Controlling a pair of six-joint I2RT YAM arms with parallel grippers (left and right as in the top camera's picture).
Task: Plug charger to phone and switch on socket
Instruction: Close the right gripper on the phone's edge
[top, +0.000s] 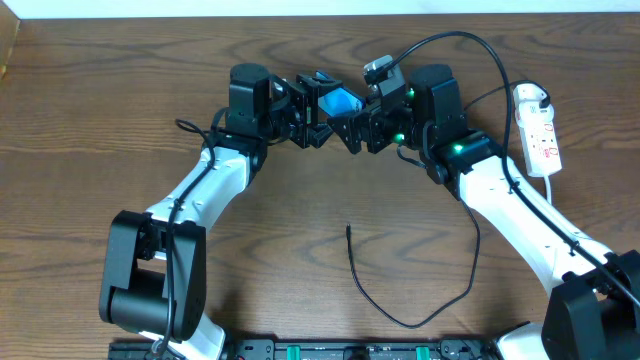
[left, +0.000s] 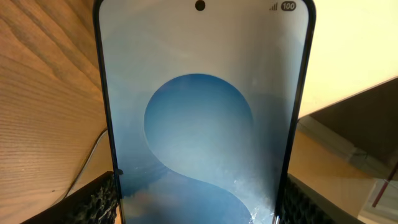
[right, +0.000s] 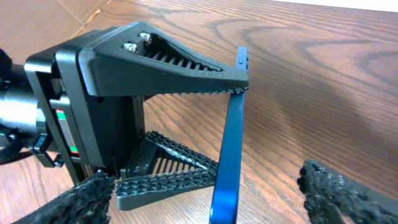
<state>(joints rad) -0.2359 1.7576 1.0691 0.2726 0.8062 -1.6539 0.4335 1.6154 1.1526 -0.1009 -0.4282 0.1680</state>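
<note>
The phone (top: 341, 101), blue screen lit, is held up off the table at the back middle. My left gripper (top: 308, 118) is shut on its long edges; in the left wrist view the phone (left: 199, 112) fills the frame between the fingers (left: 199, 202). My right gripper (top: 362, 128) is open, its fingers (right: 211, 193) straddling the phone's thin blue edge (right: 229, 149) without touching it. The charger (top: 400, 322), a thin black cable, lies loose on the table with its small plug tip (top: 348, 229) free near the middle. The socket (top: 541, 132) lies at the far right with a white plug (top: 530, 96) in it.
The left gripper's black ribbed fingers and body (right: 112, 93) stand close in front of my right wrist camera. A thicker black robot cable (top: 470, 40) arcs over the right arm. A cardboard edge (top: 6, 45) shows at the far left.
</note>
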